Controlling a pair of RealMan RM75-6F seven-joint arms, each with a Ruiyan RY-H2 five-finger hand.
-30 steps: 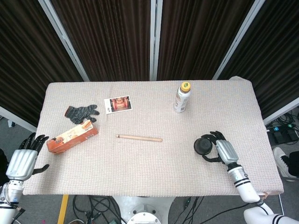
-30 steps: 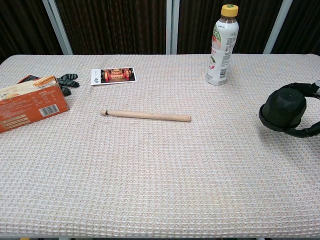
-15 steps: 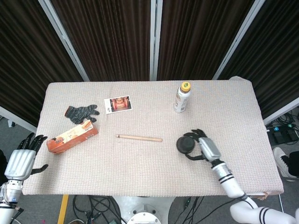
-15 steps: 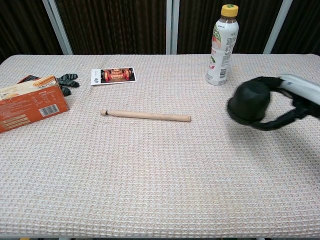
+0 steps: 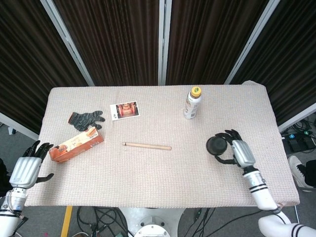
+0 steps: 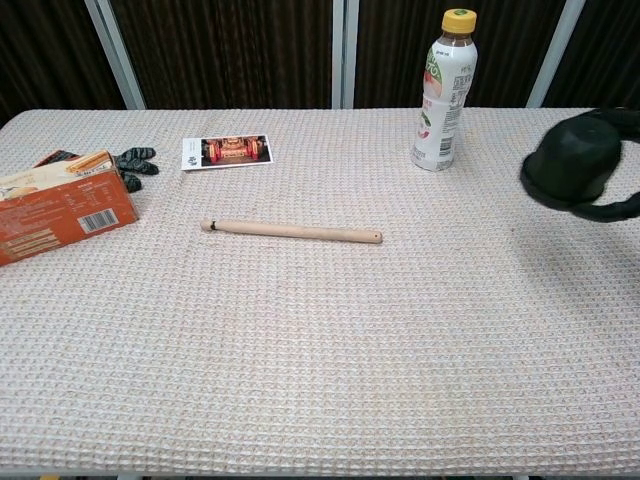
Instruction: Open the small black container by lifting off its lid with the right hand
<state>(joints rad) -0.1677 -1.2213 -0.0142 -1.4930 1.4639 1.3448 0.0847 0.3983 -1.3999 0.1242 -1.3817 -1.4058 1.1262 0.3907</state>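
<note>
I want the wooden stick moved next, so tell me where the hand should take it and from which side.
Grip the wooden stick near its middle, coming down from above with the fingers across its width. It lies flat on the table cloth with bare cloth along both long sides, so nothing blocks a top pinch, and a mid-length hold should keep the slim rod from tipping.

Landmark: long wooden dowel (image 5: 147,146), lying near the middle of the cloth-covered desk (image 5: 148,182). Left of it sits the orange cardboard box (image 5: 76,144), with the dark knitted glove (image 5: 86,118) behind the box. Behind the dowel lies the small printed photo card (image 5: 124,110). Behind and right stands the white plastic bottle with yellow cap (image 5: 192,102).
</note>
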